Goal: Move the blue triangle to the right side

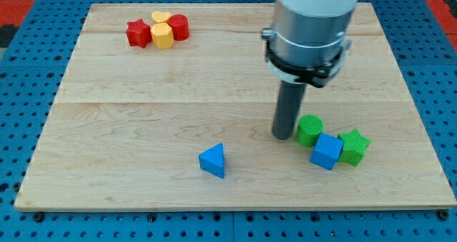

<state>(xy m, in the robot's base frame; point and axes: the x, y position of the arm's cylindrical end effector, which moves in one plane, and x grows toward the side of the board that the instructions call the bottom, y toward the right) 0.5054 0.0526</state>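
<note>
My arm comes straight down from the view's top, a fat grey and white tube with a black ring around it, and a thin dark rod sticks out below it. The rod stands upright. My tip rests on the wooden board, just beside the green round block on that block's left; I cannot tell if they touch. There is no hand on the rod, so it holds nothing. The blue triangle lies near the view's bottom, left of my tip and well apart from it. A blue cube sits just under the green round block, with a green star block touching its right side. Far off at the view's top left, a red star block, a yellow hexagon block, a yellow heart block and a red round block huddle together.
</note>
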